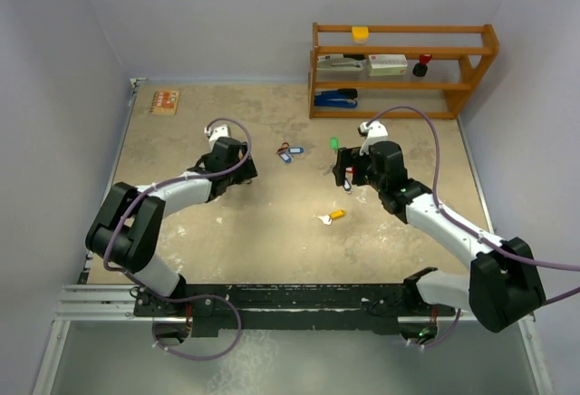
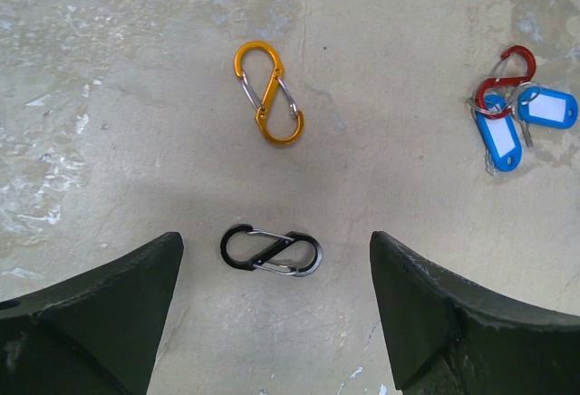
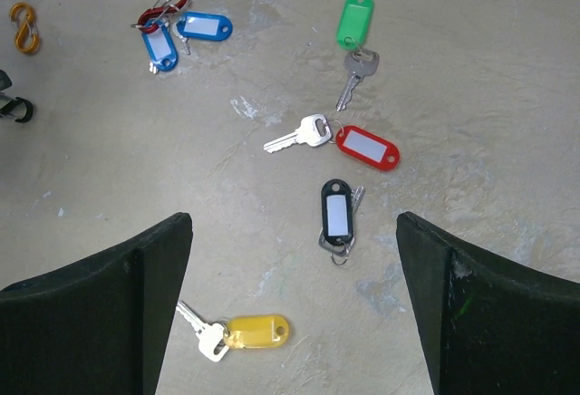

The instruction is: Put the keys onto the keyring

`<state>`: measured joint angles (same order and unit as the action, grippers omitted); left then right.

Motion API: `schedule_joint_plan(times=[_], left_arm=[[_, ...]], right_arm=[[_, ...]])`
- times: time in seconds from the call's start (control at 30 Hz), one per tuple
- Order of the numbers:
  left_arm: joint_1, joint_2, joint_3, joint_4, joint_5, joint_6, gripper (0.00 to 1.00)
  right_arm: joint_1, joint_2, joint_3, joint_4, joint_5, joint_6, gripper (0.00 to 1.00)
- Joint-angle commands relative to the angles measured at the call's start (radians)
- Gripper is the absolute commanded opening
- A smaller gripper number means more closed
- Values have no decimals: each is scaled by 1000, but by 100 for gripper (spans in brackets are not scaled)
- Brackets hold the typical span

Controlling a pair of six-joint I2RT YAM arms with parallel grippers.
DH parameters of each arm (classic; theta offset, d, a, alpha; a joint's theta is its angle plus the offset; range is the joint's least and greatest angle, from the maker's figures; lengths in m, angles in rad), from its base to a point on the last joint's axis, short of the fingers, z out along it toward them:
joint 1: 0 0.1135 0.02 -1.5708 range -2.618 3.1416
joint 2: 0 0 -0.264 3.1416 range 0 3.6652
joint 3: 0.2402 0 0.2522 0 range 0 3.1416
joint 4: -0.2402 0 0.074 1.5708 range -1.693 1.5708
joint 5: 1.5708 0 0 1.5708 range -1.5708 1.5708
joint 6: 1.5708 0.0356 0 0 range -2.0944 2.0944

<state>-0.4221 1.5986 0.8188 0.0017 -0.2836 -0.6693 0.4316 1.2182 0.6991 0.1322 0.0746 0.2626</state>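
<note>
Keys [image 3: 313,130] loose on table [image 3: 471,69], my right gripper [image 3: 292,223] above them, wide open, empty, my left gripper [image 2: 276,239] also open, empty, over black clip [image 2: 270,251].

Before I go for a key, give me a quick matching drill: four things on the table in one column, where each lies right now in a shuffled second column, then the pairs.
Things
1. green-tag key
2. yellow-tag key
3. two blue-tag keys
4. black clip

Places
A. on the table between the open left jaws
B. bunched at the red clip
C. loose, nearest the right wrist camera
D. loose, just past the red-tag key in the right wrist view

Pairs: 1-D, 2-C, 3-B, 4-A
</note>
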Motion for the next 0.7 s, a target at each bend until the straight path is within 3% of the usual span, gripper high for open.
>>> schedule_joint_plan(times=[0.0, 0.67], left_arm=[[-3, -40, -48, 181, 44, 11, 80], [-3, 54, -96, 345, 115, 33, 80]], right_arm=[[-2, -22, 14, 20, -19, 10, 96], [-2, -43, -7, 24, -14, 2, 96]])
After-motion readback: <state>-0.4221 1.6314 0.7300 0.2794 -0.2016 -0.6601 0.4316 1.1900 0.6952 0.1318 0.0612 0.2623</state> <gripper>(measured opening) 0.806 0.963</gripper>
